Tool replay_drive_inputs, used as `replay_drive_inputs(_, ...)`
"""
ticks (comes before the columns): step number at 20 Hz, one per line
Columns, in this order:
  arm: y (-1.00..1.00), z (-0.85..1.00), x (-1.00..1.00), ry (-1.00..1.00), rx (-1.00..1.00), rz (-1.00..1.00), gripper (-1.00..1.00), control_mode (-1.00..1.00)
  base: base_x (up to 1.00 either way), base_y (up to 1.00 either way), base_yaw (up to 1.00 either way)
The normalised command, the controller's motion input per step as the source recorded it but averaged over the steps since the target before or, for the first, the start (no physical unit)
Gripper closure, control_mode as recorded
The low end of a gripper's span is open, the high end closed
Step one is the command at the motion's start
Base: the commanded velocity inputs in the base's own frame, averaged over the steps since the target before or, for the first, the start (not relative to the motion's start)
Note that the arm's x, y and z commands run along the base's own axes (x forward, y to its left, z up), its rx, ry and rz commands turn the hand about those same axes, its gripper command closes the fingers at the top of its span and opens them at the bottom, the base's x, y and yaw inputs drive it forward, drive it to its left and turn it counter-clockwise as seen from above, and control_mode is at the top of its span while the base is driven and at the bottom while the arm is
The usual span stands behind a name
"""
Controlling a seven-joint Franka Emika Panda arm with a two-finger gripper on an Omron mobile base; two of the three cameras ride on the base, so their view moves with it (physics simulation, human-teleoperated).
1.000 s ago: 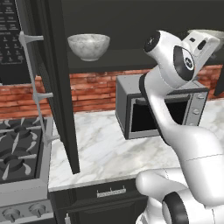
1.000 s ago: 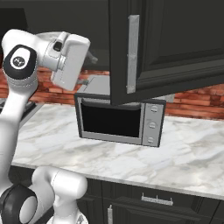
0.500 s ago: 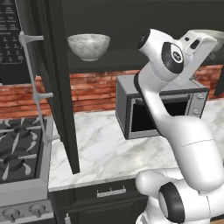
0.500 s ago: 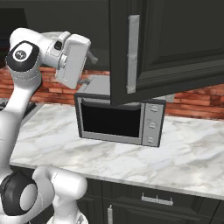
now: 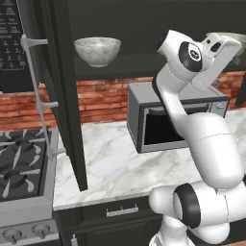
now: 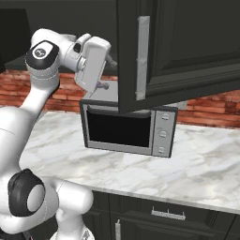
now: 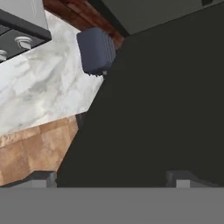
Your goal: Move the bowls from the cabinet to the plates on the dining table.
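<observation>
White-grey marbled bowl (image 5: 97, 50), black cabinet (image 5: 62, 96)

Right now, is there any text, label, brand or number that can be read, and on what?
None can be read.
Control panel above the stove: pale rows of marks, too small and blurred.
Microwave: three round knobs, no legible marking.
</observation>
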Motion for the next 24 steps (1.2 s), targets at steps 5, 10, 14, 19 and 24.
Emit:
replay_drive_inputs(5,-0.34,0.0,-0.24,0.0,0.0,-0.09,-1.0,-1.0,0.0,0.0,0.0)
replay_drive_inputs(10,-0.28,0.0,-0.45,0.0,0.0,-0.09,-1.0,-1.0,0.0,0.0,0.0)
replay_drive_inputs(14,-0.31,0.0,-0.52,0.0,0.0,-0.1,-1.0,-1.0,0.0,0.0,0.0)
replay_drive_inputs(19,-0.37,0.0,-0.54,0.0,0.0,-0.1,-1.0,-1.0,0.0,0.0,0.0)
replay_drive_inputs(24,-0.48,-0.11,-0.21,0.0,0.0,-0.07,-1.0,-1.0,0.0,0.0,0.0)
